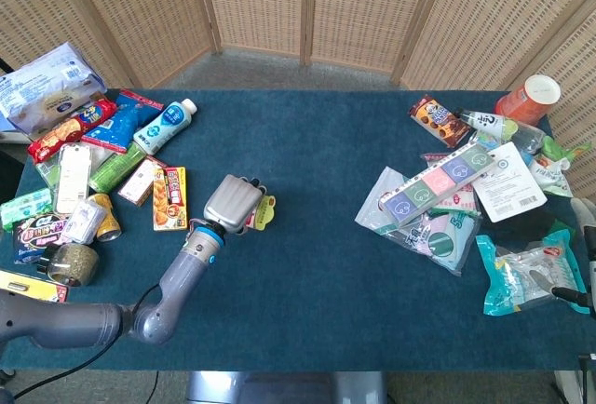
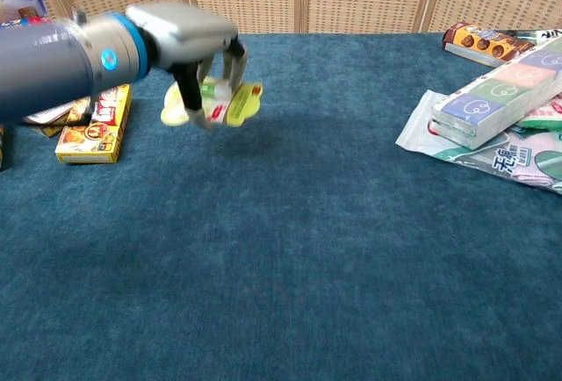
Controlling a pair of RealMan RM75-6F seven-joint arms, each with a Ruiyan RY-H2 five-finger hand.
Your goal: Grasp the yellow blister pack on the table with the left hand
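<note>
My left hand (image 1: 231,205) (image 2: 195,40) grips the yellow blister pack (image 2: 225,105) (image 1: 264,211) and holds it lifted above the blue table cloth (image 2: 334,249). In the chest view the pack hangs under the curled fingers, tilted, with its shadow on the cloth below. From the head view only the pack's right edge peeks out beside the hand. Of my right hand, just a sliver of the arm (image 1: 585,236) shows at the far right edge, and its fingers show by the teal pack.
Snack packs, a white bottle (image 1: 165,126), a yellow box (image 1: 169,197) (image 2: 95,123) and cans crowd the table's left side. Pouches, a long candy box (image 1: 438,181) (image 2: 496,91) and an orange cup (image 1: 529,99) fill the right side.
</note>
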